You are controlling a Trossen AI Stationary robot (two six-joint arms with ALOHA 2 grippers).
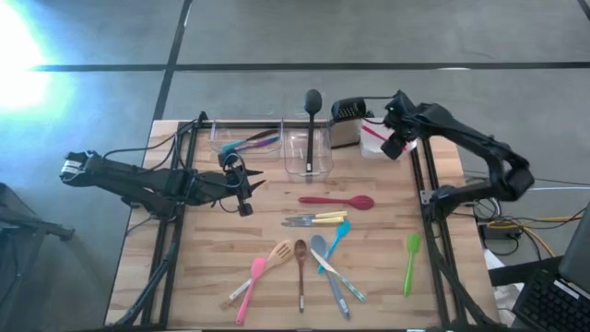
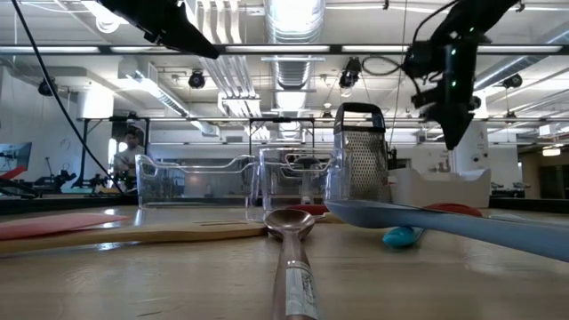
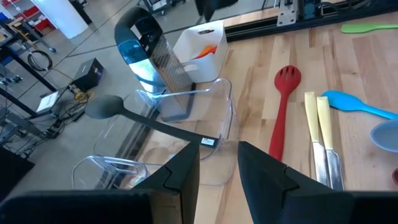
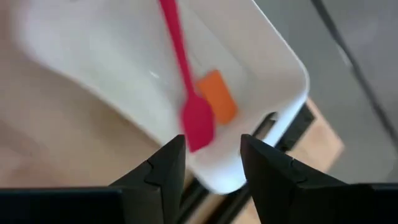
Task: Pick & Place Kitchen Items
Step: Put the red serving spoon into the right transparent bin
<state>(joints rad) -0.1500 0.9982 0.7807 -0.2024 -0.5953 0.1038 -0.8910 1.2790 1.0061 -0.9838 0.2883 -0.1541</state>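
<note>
My right gripper (image 1: 396, 145) hovers open over the white tub (image 4: 267, 56) at the table's far right. A pink-red spatula (image 4: 186, 93) leans inside the tub, its head (image 4: 198, 129) by an orange piece (image 4: 217, 96), just beyond my fingertips (image 4: 211, 155). My left gripper (image 1: 243, 192) is mostly closed and empty above the table's left middle, by the clear tubs (image 3: 205, 118). The black ladle (image 1: 312, 124) stands in the middle clear tub (image 1: 307, 152). The red slotted spoon (image 1: 337, 201), yellow-handled knives (image 1: 315, 219), blue spoon (image 1: 337, 235), wooden, pink, grey and green utensils lie flat on the table.
A steel box grater (image 1: 348, 112) stands between the middle clear tub and the white tub. The left clear tub (image 1: 244, 138) holds purple and blue tools. The green spatula (image 1: 411, 260) lies near the right edge. Black frame rails run along both table sides.
</note>
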